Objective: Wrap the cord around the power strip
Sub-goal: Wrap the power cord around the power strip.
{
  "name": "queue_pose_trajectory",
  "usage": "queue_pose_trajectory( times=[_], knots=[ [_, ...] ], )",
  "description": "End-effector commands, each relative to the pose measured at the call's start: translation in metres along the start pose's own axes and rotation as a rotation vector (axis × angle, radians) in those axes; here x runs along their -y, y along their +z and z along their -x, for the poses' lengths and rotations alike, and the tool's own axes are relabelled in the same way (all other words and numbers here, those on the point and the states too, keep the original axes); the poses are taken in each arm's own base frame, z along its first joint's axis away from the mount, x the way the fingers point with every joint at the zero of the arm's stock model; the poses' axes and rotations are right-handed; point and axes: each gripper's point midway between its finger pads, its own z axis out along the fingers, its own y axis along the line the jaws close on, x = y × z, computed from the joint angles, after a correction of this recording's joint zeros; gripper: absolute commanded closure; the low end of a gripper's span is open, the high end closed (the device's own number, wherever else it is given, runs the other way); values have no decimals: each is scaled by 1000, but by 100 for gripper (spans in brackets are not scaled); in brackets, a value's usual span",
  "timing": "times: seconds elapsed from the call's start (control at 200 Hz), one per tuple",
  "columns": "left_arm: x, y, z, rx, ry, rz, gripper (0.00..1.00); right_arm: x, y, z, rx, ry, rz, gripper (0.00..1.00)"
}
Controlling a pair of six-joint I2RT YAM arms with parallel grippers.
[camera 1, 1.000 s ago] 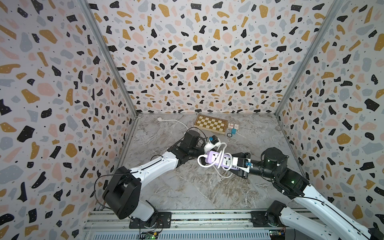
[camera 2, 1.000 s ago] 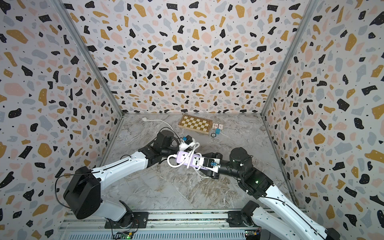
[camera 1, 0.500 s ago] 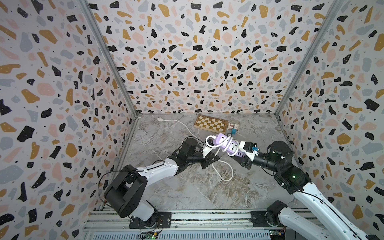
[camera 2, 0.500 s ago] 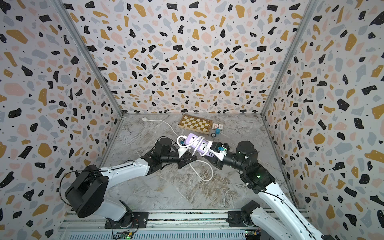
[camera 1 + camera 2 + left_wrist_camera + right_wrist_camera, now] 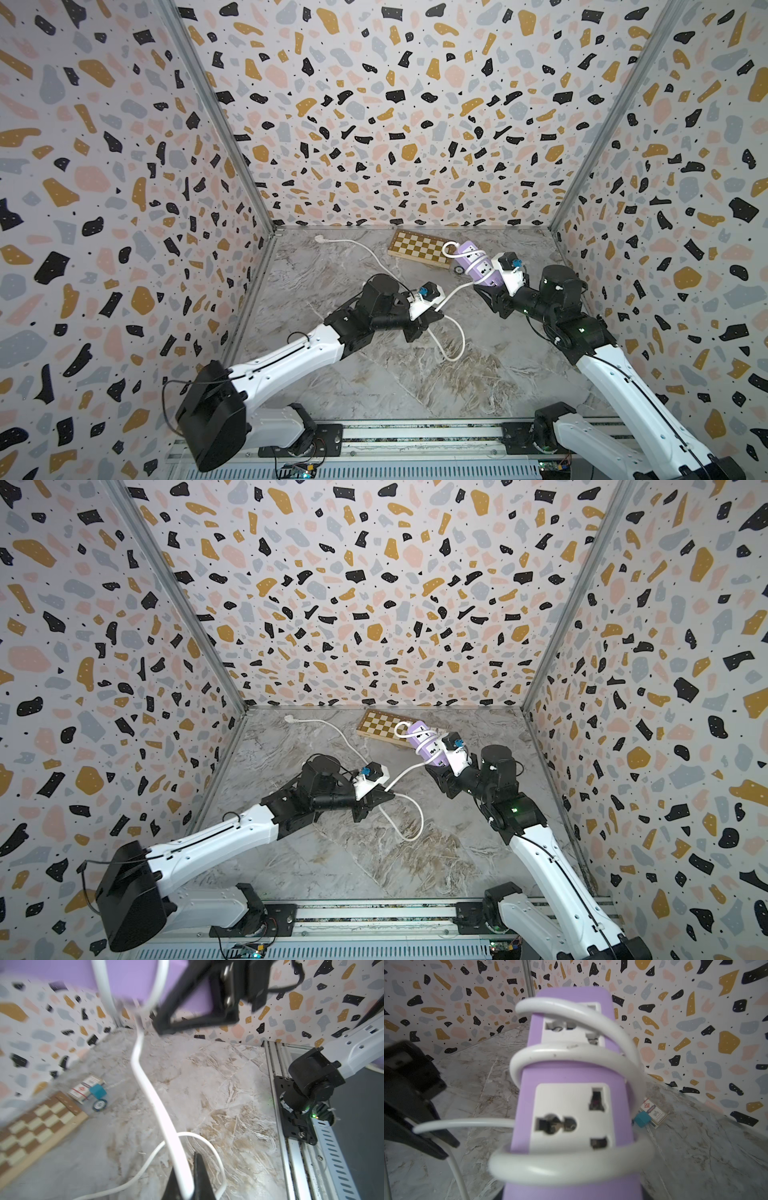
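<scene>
Cord (image 5: 157,1109) light, limp, smooth; would likely slip unless pinched hard, best taken near strip. Power strip (image 5: 571,1075) rigid, light; end grip looked sound. Left gripper (image 5: 184,1186) pinched tight on cord, centre of both top views. Right gripper (image 5: 490,289) clamped strip's near end, strip aloft right of centre, several loops around it, cord running between grippers.

Lavender power strip (image 5: 560,1074), white cord (image 5: 560,1169), brown-and-cream checkered board (image 5: 417,248), terrazzo-speckled walls (image 5: 374,124)

Power strip (image 5: 473,262): lavender bar, two white socket faces upward, raised off the desk and tilted, at 1 o'clock from desk centre. Cord (image 5: 571,1051): white, three turns around the strip. The free run drops to the left gripper and loops on the desk; plug (image 5: 319,239) at 11 o'clock.
</scene>
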Motion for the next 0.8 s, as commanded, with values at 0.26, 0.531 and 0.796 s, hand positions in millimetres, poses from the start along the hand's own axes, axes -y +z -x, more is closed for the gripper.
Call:
queue_pose_trajectory(
  times=[0.26, 0.531, 0.796],
  knots=[
    [17, -46, 64, -155, 442, 10, 100, -35, 27, -47, -210, -182, 71, 100],
    [-27, -55, 86, -313, 615, 191, 99, -79, 22, -62, -239, -256, 261, 100],
    [-64, -74, 64, -601, 681, 313, 97, -105, 11, -64, -216, -280, 382, 100]
  ],
)
